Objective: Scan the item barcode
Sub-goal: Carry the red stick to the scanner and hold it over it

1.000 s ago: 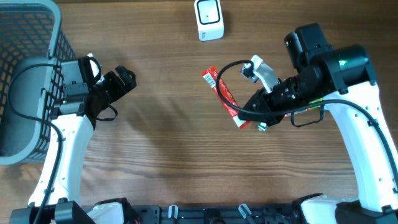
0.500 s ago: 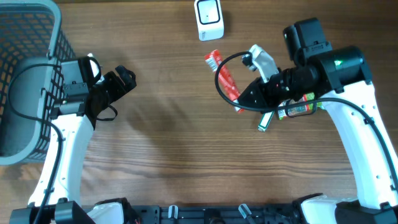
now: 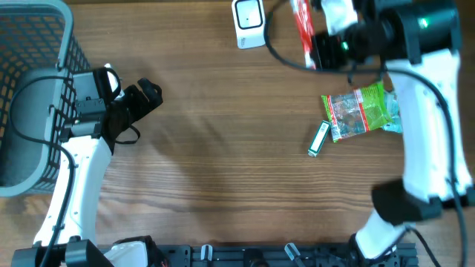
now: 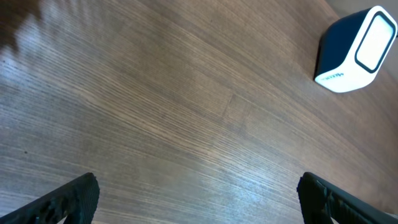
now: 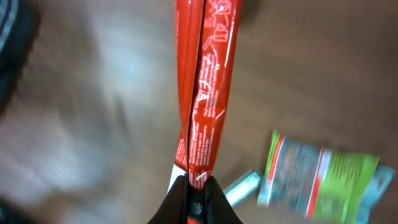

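Both arms are built of smooth white shells with black joint housings; the left arm point(image 3: 74, 178) ends in an all-black left tool point(image 3: 151, 92) whose two fingers point(image 4: 68, 200) look dark and finely textured. Right arm point(image 3: 427, 111): a bulky black housing just behind the right tool point(image 3: 318, 46) carries a small green light point(image 3: 424, 23), and the fingertips point(image 5: 214, 208) are black and taper to narrow ends. Thin black cabling is exposed on both: the left cable point(image 3: 21, 95) loops well behind its tool, and the right cable point(image 3: 276, 53) arcs just beside its tool.
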